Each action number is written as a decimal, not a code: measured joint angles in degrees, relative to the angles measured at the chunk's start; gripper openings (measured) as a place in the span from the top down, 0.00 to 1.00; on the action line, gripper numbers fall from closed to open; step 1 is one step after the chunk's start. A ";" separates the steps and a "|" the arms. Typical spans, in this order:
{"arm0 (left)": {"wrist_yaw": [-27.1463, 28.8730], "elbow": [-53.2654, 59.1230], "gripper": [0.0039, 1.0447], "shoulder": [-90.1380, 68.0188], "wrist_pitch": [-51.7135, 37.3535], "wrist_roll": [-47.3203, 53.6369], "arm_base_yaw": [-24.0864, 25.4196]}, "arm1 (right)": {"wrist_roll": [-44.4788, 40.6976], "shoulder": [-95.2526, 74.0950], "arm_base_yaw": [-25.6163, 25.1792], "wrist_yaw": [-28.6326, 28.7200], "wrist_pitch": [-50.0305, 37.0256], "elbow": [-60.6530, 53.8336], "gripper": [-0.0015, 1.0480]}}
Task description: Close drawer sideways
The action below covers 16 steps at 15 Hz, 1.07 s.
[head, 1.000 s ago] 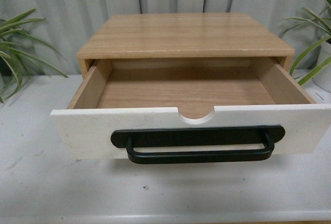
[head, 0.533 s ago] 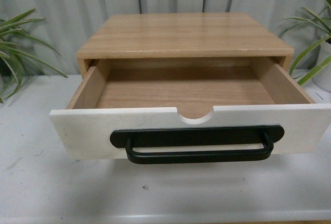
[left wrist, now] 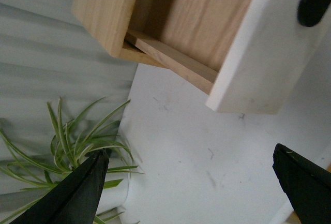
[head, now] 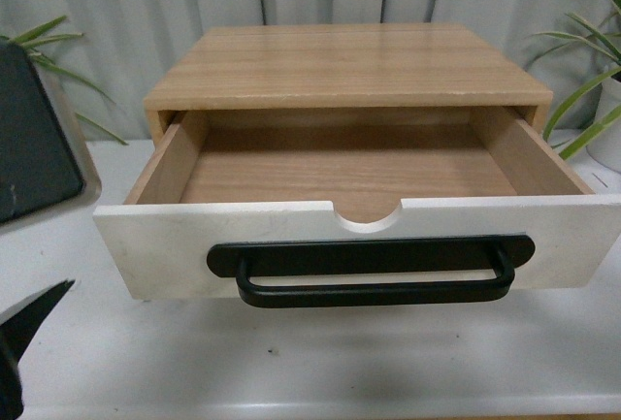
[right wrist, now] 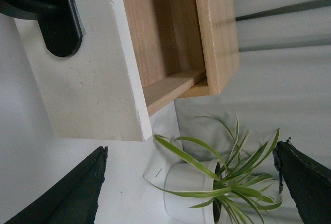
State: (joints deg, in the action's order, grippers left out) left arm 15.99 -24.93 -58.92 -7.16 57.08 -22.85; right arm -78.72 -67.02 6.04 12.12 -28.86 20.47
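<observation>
The drawer point(head: 165, 245) stands pulled out, the left gripper point(left wrist: 189, 182) and right gripper point(right wrist: 186, 182) both spread wide near its corners.

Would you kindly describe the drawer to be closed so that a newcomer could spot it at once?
On the white table stands a light wooden cabinet. The drawer sticks out of its front toward the camera, open and empty. Its white front panel, with a half-round notch in the top edge and a long black bar handle, sets it apart.
</observation>
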 joint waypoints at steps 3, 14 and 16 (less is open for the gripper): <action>-0.42 -1.97 0.06 -5.22 -3.72 0.79 1.09 | 0.66 -3.21 0.20 -0.79 -1.22 2.10 0.06; -1.42 -8.74 0.06 -20.59 -17.29 1.84 1.97 | 0.87 -15.61 0.70 -3.10 -1.95 12.55 0.06; -0.74 -9.99 0.06 -23.63 -20.63 1.46 1.77 | 0.83 -18.51 0.63 -3.17 -1.97 15.02 0.06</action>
State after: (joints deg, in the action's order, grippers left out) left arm 15.25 -34.92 -82.54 -27.79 58.54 -21.08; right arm -77.89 -85.54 6.68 8.95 -30.83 35.48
